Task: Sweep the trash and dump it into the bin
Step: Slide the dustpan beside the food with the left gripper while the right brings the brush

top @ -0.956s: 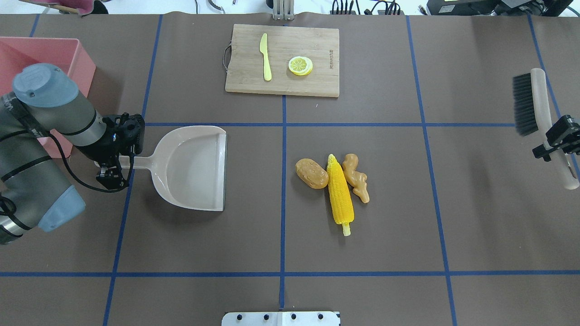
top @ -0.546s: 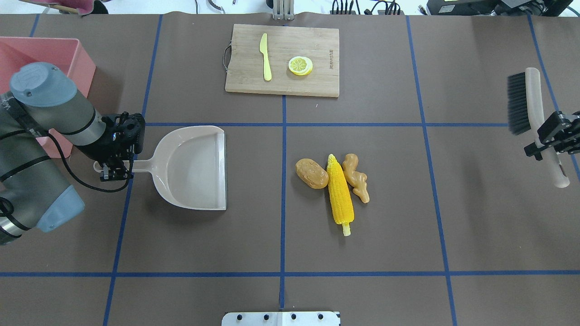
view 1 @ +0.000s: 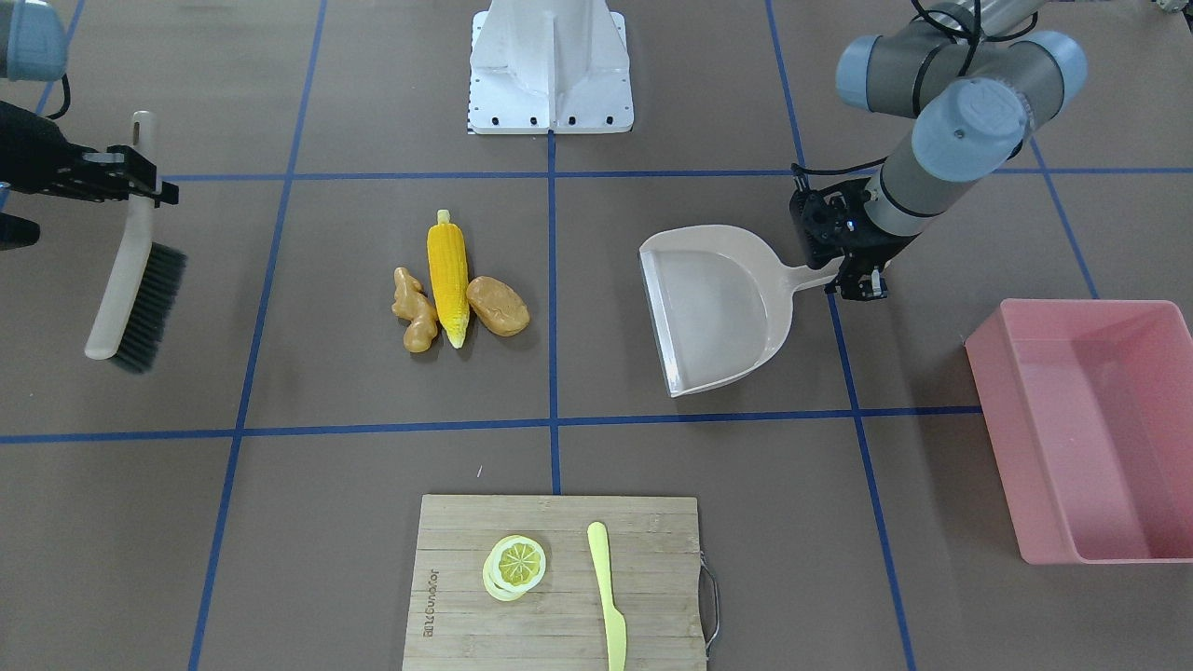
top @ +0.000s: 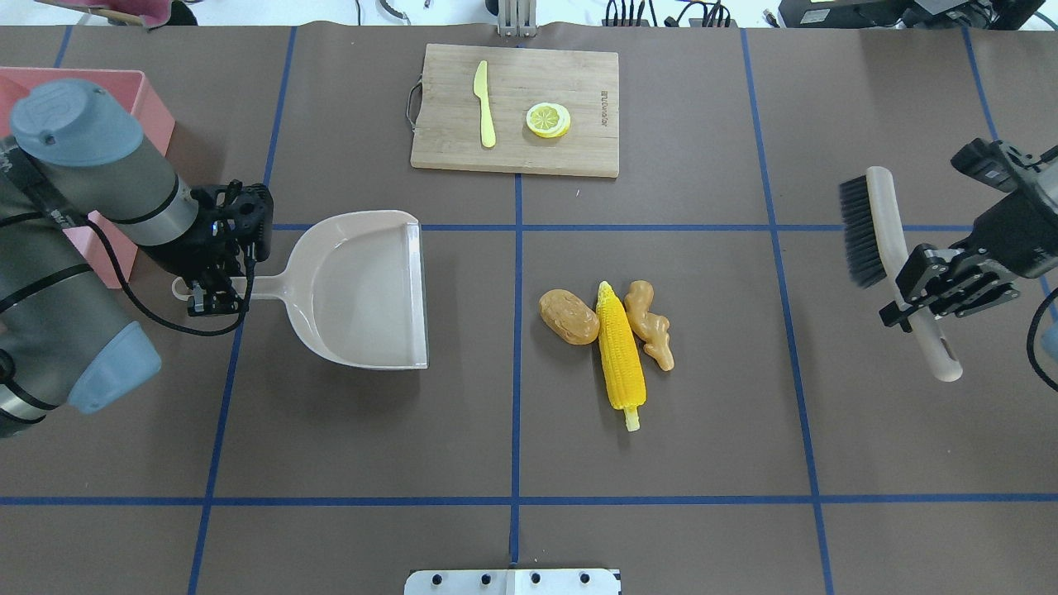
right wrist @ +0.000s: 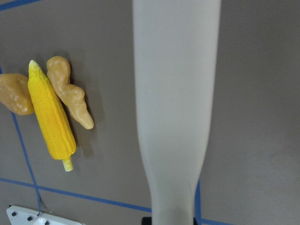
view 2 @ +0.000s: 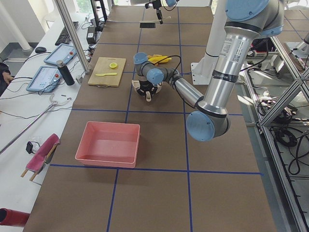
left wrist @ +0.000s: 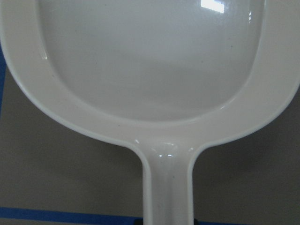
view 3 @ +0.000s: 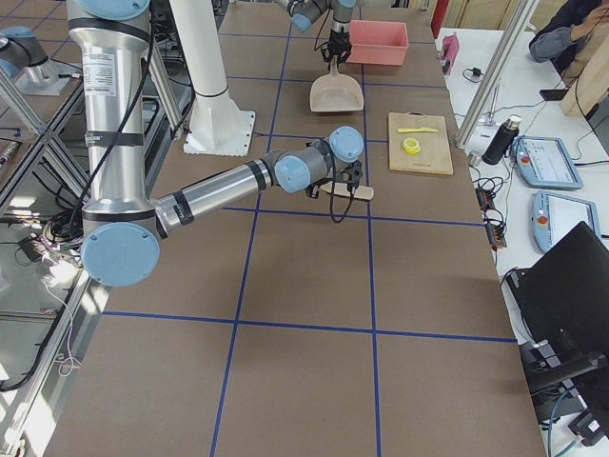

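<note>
The trash lies together just right of the table's middle: a brown potato (top: 569, 316), a yellow corn cob (top: 620, 347) and a tan ginger root (top: 649, 324). To their left, my left gripper (top: 216, 285) is shut on the handle of a beige dustpan (top: 364, 289) whose open mouth faces the trash. Off to the right, my right gripper (top: 926, 289) is shut on the handle of a brush (top: 876, 223), bristles pointing toward the trash. The pink bin (view 1: 1086, 424) stands beyond the left arm at the table's left end, with nothing in it.
A wooden cutting board (top: 517, 107) at the far middle carries a pale yellow knife (top: 483, 103) and lemon slices (top: 548, 120). The robot's white base plate (top: 512, 581) sits at the near edge. Blue tape lines cross the brown table cover.
The right arm has carried the brush inward toward the trash. The left arm has shifted the dustpan a little toward the trash and the far side.
</note>
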Available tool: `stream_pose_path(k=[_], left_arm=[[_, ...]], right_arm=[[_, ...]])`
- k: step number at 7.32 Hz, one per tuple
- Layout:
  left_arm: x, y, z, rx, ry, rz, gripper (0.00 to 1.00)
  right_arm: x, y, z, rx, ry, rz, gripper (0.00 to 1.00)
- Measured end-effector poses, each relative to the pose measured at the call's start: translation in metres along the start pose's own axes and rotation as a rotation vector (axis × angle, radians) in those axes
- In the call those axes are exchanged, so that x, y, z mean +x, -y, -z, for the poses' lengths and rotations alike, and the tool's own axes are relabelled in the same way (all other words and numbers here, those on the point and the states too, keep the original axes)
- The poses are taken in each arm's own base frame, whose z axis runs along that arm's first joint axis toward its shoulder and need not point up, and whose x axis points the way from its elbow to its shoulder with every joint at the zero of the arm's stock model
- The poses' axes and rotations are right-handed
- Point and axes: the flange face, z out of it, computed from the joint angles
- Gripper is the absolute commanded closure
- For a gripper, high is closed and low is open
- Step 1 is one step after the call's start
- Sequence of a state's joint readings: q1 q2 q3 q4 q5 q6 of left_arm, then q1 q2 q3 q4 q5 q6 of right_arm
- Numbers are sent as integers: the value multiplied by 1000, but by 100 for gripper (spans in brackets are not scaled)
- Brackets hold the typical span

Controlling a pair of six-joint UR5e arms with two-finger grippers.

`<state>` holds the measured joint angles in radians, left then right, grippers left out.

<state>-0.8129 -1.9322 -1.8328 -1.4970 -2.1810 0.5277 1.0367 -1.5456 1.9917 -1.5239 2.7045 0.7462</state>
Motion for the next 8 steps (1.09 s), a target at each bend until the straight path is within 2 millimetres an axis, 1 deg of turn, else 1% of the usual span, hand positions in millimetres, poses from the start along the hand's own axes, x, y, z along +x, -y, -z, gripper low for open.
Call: stream_pose_path(k=[1,2,3,4,5,6,8], left_arm=[[-3,34,14,-17,12,-2,100],[-3,69,18,-36,12,-15,100],[4,104,12,-49,-2,-38,100],[17,132,0,-63,-14,-69,100],[31,151,-12,-80,-18,-97,100],[36,161,-22,-95,-22,-109,100],[41,173,-36,-114,-34,-120,100]], right_arm=[[-27,-8,-17,-11,-18,34,100],[-42,-15,-30,-12,-27,59,100],[-48,-24,-43,-5,-22,74,100],[-49,-35,-58,5,-4,74,100],[-49,-45,-71,10,27,64,100],[-47,-52,-82,10,64,57,100],[-36,-53,-93,4,109,46,100]])
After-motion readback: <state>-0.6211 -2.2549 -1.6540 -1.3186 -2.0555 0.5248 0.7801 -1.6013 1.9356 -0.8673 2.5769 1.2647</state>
